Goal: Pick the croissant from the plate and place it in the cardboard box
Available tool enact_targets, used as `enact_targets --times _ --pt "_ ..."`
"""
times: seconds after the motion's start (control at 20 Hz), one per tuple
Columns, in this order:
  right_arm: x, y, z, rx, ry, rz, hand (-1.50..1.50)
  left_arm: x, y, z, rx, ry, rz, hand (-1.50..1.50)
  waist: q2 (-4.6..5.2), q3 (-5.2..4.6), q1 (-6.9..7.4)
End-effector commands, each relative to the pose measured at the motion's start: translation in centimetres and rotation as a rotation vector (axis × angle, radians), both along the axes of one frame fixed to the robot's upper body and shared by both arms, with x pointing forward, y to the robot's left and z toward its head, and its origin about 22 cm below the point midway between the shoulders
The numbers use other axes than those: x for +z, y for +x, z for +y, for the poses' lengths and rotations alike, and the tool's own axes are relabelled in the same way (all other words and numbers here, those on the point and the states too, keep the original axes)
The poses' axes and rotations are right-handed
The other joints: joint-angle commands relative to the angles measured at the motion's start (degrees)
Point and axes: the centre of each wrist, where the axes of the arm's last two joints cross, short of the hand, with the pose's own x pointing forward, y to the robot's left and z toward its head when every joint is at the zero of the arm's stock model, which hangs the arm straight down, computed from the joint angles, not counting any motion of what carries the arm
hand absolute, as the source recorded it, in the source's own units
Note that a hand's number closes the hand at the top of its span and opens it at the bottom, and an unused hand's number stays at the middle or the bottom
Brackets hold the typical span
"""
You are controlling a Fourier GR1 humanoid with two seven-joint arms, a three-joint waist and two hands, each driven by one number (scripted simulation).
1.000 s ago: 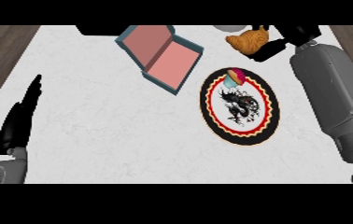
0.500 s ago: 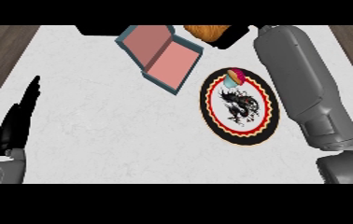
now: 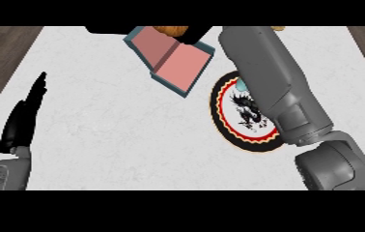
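White marble counter (image 3: 114,129); wood floor (image 3: 14,42) beyond. Right robot hand (image 3: 182,32) grips croissant (image 3: 173,29); left robot hand (image 3: 25,115) open.

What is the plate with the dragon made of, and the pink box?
The plate looks like glazed ceramic: smooth printed dragon, red and yellow rim, though that is a guess. The box looks like matte cardboard: flat, dull pink panels with teal edges and no shine.

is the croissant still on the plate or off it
Off it. The round black plate with the red and cream rim carries no croissant; the golden-brown croissant shows at the picture's top edge above the teal cardboard box, in the right hand.
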Motion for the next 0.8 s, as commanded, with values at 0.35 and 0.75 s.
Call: enact_targets --times 0.35,0.75 --pt "-1.6 -0.4 4.1 -0.068 -0.039 0.061 1.5 -0.2 1.3 -2.2 -0.052 0.01 -0.023 0.0 1.24 -0.09 3.27" --pt "-4.4 -0.4 3.3 -0.194 -0.002 0.242 -1.5 0.8 2.0 -3.2 -0.092 0.005 -0.026 0.0 1.9 -0.04 5.02"
